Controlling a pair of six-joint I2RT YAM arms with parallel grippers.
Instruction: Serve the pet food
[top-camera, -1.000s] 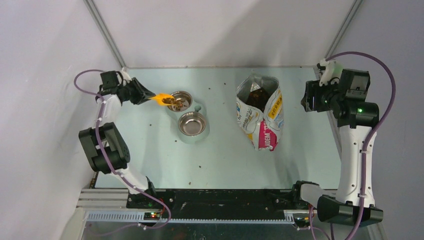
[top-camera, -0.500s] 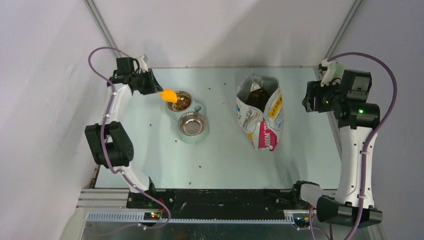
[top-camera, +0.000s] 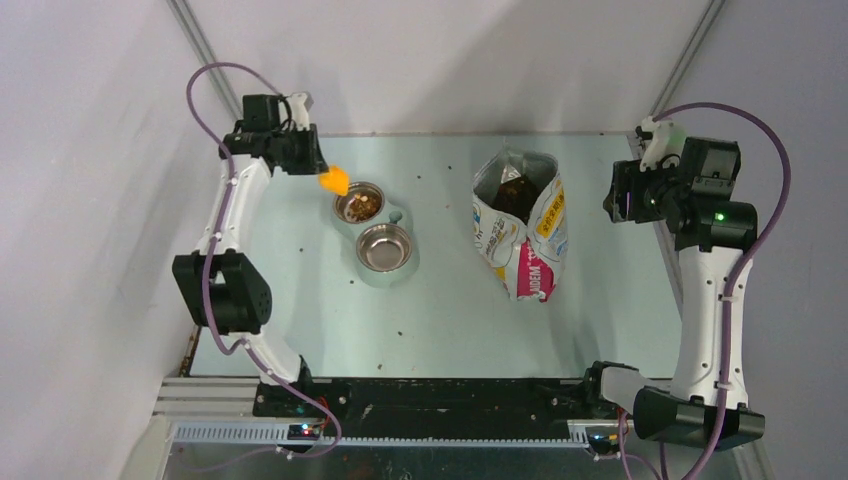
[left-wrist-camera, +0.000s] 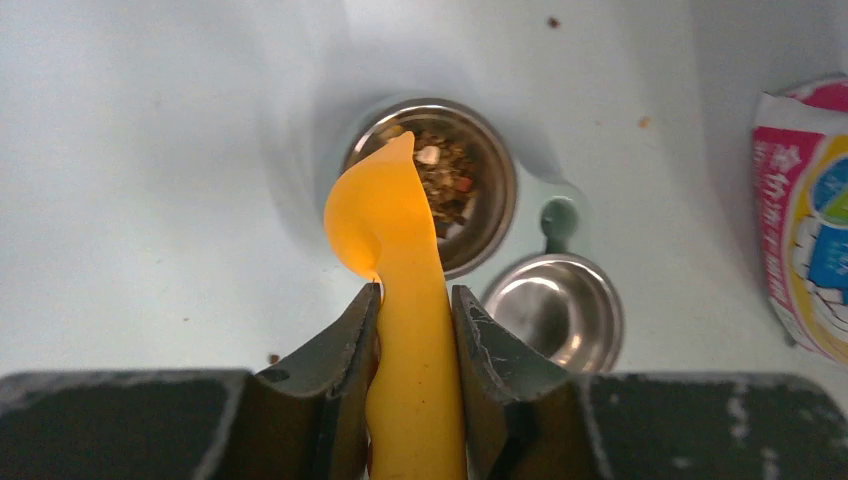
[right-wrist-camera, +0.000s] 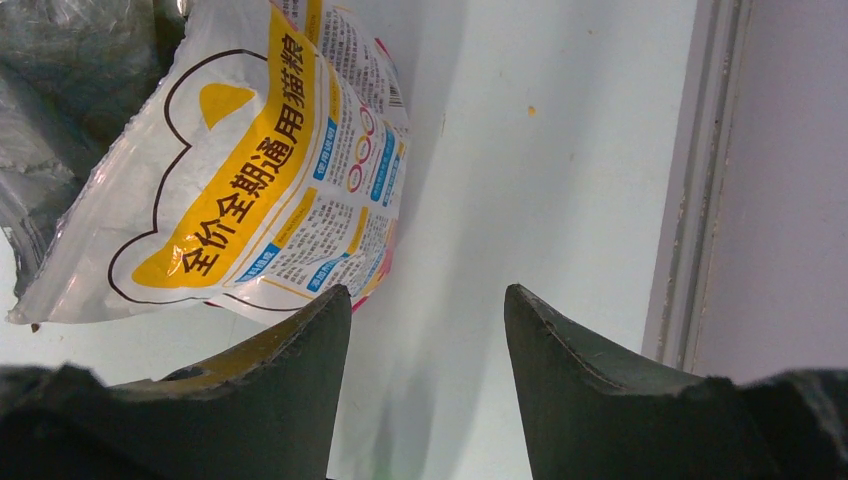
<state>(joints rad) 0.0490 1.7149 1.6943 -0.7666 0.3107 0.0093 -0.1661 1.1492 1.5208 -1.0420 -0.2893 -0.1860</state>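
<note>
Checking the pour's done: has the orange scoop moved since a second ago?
Yes. The orange scoop has drawn back off the kibble bowl, toward the table's far edge.

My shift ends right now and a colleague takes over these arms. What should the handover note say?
Left pincer: shut on the orange scoop, raised beside the far bowl.
Right pincer: open, empty, by the food bag.
Pet food: a portion in the far bowl; more shows in the open bag.
Done: far bowl served.
Left: near bowl is empty, so probably fill it; then put the scoop down.
</note>
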